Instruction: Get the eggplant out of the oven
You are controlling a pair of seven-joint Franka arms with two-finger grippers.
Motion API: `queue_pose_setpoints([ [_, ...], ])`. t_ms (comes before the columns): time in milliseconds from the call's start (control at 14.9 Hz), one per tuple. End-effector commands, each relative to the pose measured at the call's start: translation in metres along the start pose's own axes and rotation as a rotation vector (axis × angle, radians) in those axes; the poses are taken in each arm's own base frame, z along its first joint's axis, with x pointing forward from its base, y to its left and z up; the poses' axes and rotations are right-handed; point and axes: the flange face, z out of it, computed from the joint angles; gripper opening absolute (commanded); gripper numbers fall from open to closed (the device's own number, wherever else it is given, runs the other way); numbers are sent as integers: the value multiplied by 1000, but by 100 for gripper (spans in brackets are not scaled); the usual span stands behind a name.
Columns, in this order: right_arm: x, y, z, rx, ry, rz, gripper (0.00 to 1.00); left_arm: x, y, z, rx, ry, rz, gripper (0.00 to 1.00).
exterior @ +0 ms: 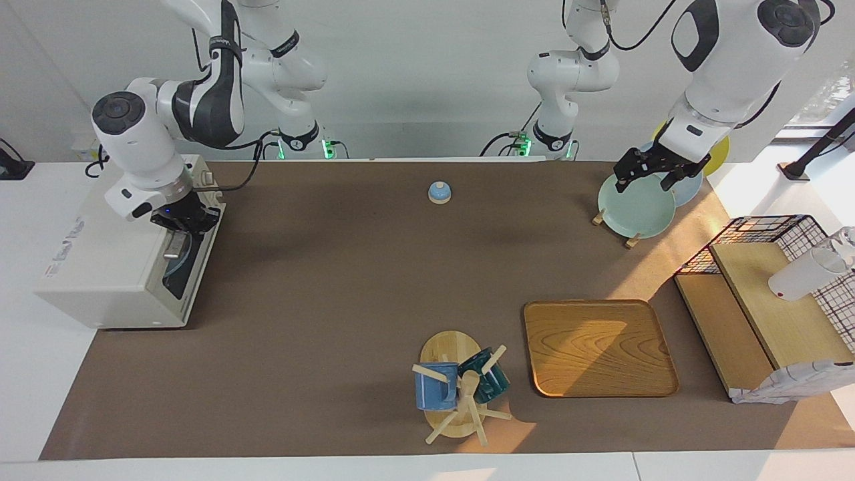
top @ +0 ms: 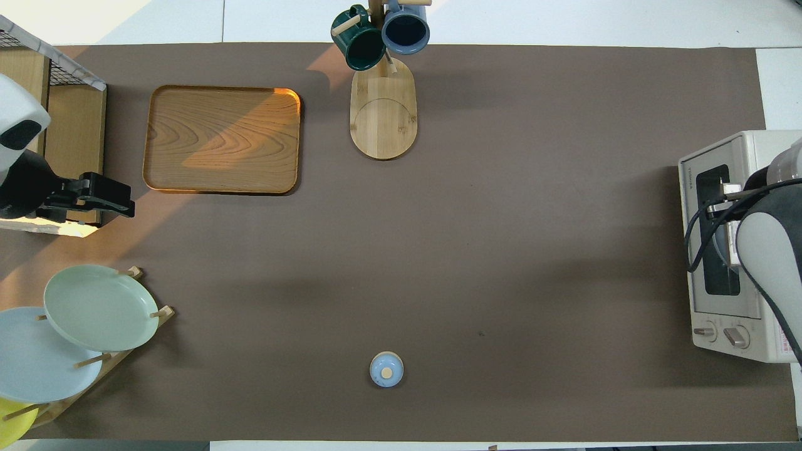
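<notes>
Overhead view shows the oven (top: 720,188) at the right arm's end of the bench (top: 501,250), its dark glass door facing the wooden tray (top: 222,139). I cannot tell what lies inside it; the eggplant is not visible in either view, and only a pale curved shape shows through the glass in the facing view. The right hand (exterior: 179,235) is at the oven's front, against the door's upper part; its fingers are closed, but I cannot tell whether it has hold of anything.

The left hand (exterior: 658,175) hangs beside the plate rack (top: 135,338), with its fingers apart and nothing between them. The rack holds a green plate (exterior: 634,207), a pale blue one (top: 37,363) and a yellow one (top: 12,419), all standing on edge.

The tray is bare. Beside it, toward the oven, stands a mug tree (exterior: 461,401) carrying a blue mug (exterior: 435,386) and a dark green mug (exterior: 486,381). A small blue bell (exterior: 439,192) sits nearer to the robots than the tray. A wire-sided wooden shelf (exterior: 768,294) stands at the bench edge beside the tray.

Between the oven's door and the tray lies a wide stretch of bare brown mat.
</notes>
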Motion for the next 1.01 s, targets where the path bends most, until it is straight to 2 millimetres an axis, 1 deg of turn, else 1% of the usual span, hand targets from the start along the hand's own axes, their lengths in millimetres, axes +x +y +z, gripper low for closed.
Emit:
queue_pose_setpoints([
  [0,-1,9,-4,-45,-21,-20,0,-1,-4,0,20,-6,2,100],
  [201,-11,15,9,-42,-34,-17,0,-1,-4,0,20,-6,2,100],
  [470,-15,21,15,-40,-41,-74,0,-1,-4,0,20,-4,2,100],
  [604,-21,25,21,-39,-47,-74,0,-1,-4,0,20,-6,2,100],
  [672,-24,28,27,-37,-45,-72,0,-1,-4,0,21,-7,2,100],
  [940,-32,30,49,-34,-34,-69,0,-1,-4,0,20,-4,2,100],
])
